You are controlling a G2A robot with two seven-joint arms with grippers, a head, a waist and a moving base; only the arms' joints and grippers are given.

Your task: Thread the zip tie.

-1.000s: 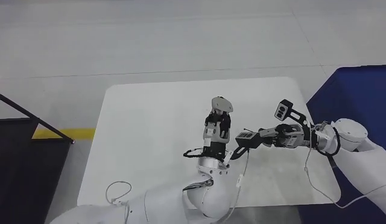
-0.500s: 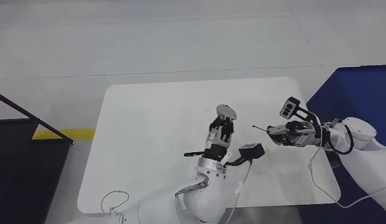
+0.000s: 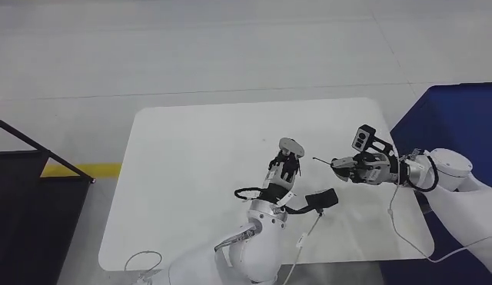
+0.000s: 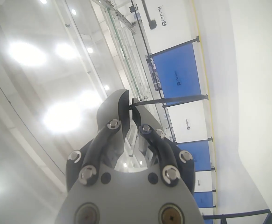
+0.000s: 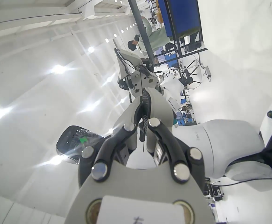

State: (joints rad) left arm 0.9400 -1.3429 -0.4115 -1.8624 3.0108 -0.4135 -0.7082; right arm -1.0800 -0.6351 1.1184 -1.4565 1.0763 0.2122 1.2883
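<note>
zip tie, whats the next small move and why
Probably ease the right gripper toward the left gripper, keeping the strap aimed at it. Both grippers pinch black zip tie strap, and the top view shows a gap between the right-held tip and the left gripper.

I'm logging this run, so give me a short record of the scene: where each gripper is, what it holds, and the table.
left gripper: over the table, fingers shut on a black zip tie that sticks out sideways
right gripper: fingers shut on a ribbed black strip, aimed at the left gripper
gap: in the top view, the strip's tip is short of the left gripper
one tie or two: cannot tell
table: white, rounded corners
</note>
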